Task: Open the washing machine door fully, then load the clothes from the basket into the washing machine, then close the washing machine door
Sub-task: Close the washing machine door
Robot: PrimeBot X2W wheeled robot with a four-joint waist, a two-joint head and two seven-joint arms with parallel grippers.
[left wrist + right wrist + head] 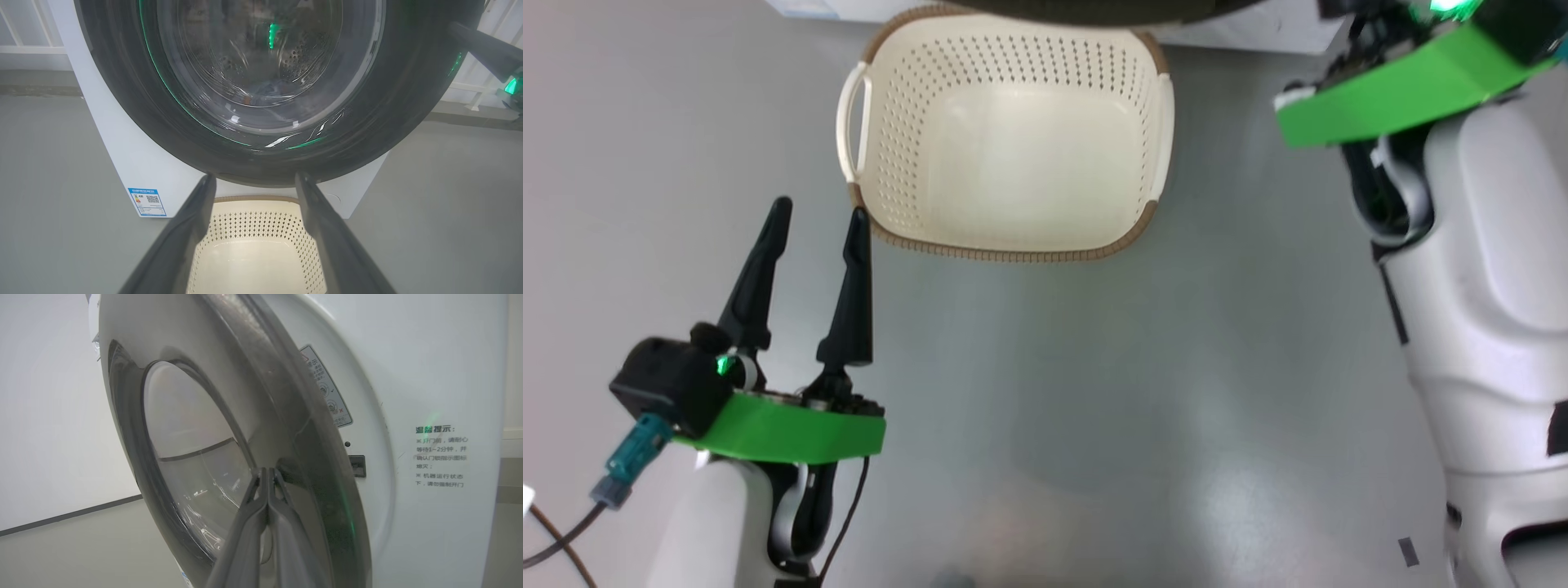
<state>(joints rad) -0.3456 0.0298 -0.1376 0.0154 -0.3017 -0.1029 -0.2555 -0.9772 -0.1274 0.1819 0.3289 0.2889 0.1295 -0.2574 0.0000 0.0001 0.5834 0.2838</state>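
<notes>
Risk, our judgement: the left gripper (819,209), fingers apart and empty, hovers just beside the empty basket's (1013,255) near-left corner and could knock it. Right gripper (267,470): fingers pressed together, holding nothing, tips seemingly touching the washing machine door (322,465) rim. The door is slightly ajar from the washing machine (429,375). The tips may skid off the gloss before latching. Clothes (265,87): faint bluish patch behind the glass.

Count: one basket (1013,65). One washing machine (135,163), carrying one washing machine door (122,102). Two stickers on its front: one blue label (147,201), one warning label (327,388). My tools, two: left gripper (820,208), right gripper (267,471), two fingers each.
</notes>
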